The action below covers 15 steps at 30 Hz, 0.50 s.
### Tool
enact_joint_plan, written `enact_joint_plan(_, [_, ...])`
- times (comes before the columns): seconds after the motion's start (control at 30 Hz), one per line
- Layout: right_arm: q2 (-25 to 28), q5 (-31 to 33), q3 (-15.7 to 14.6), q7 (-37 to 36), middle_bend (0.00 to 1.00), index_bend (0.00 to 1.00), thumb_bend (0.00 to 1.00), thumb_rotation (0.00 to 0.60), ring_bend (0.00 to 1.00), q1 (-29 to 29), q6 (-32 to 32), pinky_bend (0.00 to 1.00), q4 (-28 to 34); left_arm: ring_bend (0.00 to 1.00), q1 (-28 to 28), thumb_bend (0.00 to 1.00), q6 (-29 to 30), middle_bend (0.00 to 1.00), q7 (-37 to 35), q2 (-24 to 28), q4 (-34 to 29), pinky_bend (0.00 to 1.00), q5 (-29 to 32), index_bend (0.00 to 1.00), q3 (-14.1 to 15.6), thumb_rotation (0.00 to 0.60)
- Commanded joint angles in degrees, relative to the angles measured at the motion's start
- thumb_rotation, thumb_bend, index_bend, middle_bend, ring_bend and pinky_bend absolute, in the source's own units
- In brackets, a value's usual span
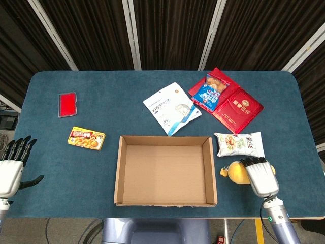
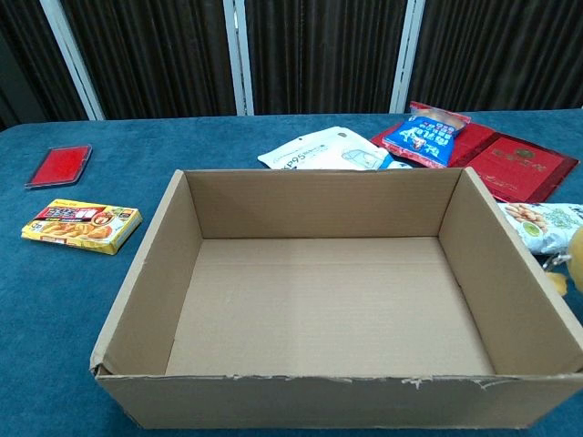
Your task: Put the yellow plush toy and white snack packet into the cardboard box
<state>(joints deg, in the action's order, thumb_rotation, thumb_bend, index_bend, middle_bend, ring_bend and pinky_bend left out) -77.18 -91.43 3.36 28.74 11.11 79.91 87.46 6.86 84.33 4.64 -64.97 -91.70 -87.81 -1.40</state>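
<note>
The yellow plush toy [image 1: 235, 173] lies just right of the cardboard box [image 1: 120, 173], and my right hand [image 1: 260, 175] covers its right side with fingers curled over its top, gripping it. A sliver of the toy [image 2: 574, 255] shows at the right edge of the chest view, beside the box [image 2: 319, 401]. The white snack packet [image 1: 239, 144] lies flat on the table just behind the toy, also visible in the chest view [image 2: 547, 226]. The box is open-topped with nothing inside. My left hand [image 1: 12, 166] hovers off the table's left edge, fingers spread, holding nothing.
Left of the box lies a yellow food carton [image 1: 86, 138], with a red flat case [image 1: 67, 103] behind it. Behind the box are a white mask packet [image 1: 171, 108], a blue snack bag [image 1: 212, 89] and a red envelope [image 1: 238, 108].
</note>
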Motion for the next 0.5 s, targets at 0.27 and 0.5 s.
enact_joint_plan(0.27, [6.8,-4.0,3.8,16.5,0.63,0.66,0.34,0.600,0.65,4.3,-2.2,0.85,19.7,0.00,-0.2,0.04,1.4,0.00,-1.3,0.4,0.0,0.00,-2.3,0.00,0.6,0.600])
enact_joint_plan(0.5, [1.8,-3.2,4.7,28.2,0.62,0.65,0.34,0.600,0.65,10.0,-11.0,0.85,28.4,0.00,-0.1,0.04,1.3,0.00,-1.1,-0.5,1.2,0.00,-3.9,0.00,1.4,0.600])
